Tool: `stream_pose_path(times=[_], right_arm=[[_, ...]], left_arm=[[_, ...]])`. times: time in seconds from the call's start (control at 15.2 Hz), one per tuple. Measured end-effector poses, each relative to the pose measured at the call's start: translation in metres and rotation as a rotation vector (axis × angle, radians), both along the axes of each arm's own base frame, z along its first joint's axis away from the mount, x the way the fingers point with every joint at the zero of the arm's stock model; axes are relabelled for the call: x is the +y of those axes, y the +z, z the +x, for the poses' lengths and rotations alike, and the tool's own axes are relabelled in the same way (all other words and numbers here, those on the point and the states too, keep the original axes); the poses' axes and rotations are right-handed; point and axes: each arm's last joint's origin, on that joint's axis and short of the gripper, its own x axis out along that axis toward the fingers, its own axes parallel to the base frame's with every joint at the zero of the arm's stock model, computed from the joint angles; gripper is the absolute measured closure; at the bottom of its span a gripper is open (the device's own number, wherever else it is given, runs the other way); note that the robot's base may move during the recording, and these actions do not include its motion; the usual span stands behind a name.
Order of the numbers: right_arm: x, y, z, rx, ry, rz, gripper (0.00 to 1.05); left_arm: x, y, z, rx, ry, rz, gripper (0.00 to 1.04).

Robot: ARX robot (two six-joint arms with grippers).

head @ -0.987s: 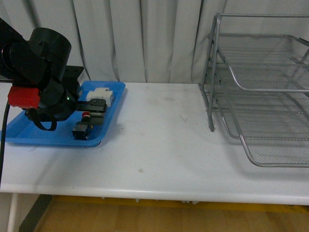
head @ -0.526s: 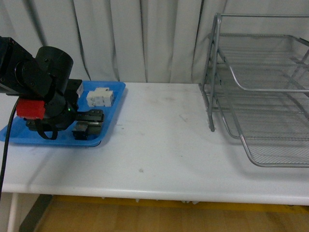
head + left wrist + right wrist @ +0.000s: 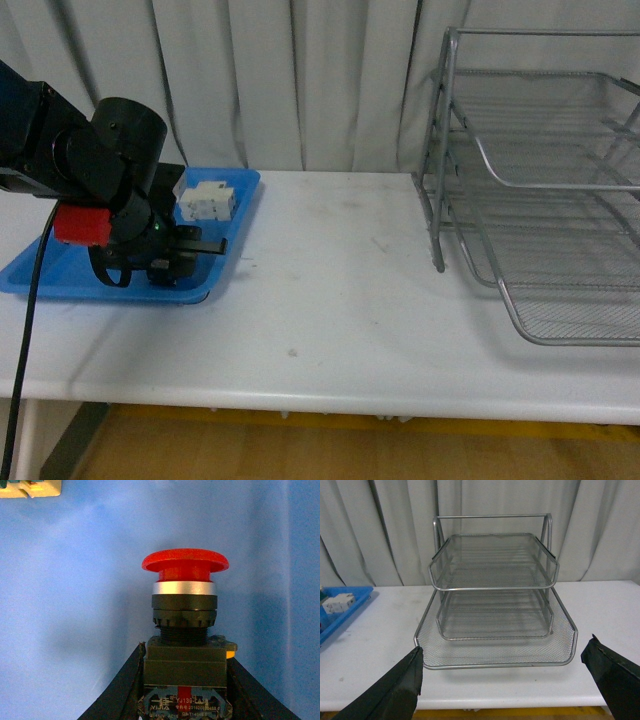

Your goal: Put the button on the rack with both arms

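soft even light — faint shadows, slight blur

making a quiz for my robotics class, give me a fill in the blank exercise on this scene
The button with the round red cap lies in the flat ___ plastic tray. The left gripper has one finger on either side of the ___. The silver wire-mesh rack has ___ tiers. The right gripper faces the rack with its jaws ___.
Missing words: blue; button; two; open.
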Motion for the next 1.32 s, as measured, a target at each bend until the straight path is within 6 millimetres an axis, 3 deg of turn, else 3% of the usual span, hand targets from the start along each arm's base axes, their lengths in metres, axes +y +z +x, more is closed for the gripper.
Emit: stream_pose_path(times=[0.13, 0.26, 0.33, 0.39, 0.46, 0.53, 0.66, 0.72, 0.86, 1.32], right_arm=[[0.0, 0.0, 0.0, 0.0, 0.0, 0.0, 0.06], [0.0, 0.0, 0.0, 0.0, 0.0, 0.0, 0.06], [0.0, 0.0, 0.0, 0.0, 0.0, 0.0, 0.06], [0.0, 0.0, 0.0, 0.0, 0.0, 0.0, 0.06], [0.0, 0.0, 0.0, 0.0, 0.0, 0.0, 0.06], [0.0, 0.0, 0.0, 0.0, 0.0, 0.0, 0.06], [0.0, 0.0, 0.0, 0.0, 0.0, 0.0, 0.06], [0.0, 0.0, 0.0, 0.0, 0.0, 0.0, 0.06], [0.0, 0.0, 0.0, 0.0, 0.0, 0.0, 0.06], [0.0, 0.0, 0.0, 0.0, 0.0, 0.0, 0.06]], left_arm=[[-0.007, 0.016, -0.008, -0.042, -0.033, -0.003, 0.69], [-0.015, 0.058, -0.027, -0.152, -0.084, -0.051, 0.69], [-0.017, 0.087, -0.043, -0.229, -0.108, -0.074, 0.69], [-0.017, 0.118, -0.069, -0.314, -0.132, -0.096, 0.69], [-0.017, 0.137, -0.099, -0.361, -0.15, -0.108, 0.69], [-0.014, 0.142, -0.132, -0.365, -0.154, -0.108, 0.69], [-0.008, 0.14, -0.177, -0.361, -0.145, -0.111, 0.69], [-0.003, 0.138, -0.19, -0.375, -0.12, -0.116, 0.69], [0.002, 0.127, -0.186, -0.341, -0.094, -0.112, 0.69], [-0.001, 0.12, -0.171, -0.346, -0.092, -0.106, 0.69]])
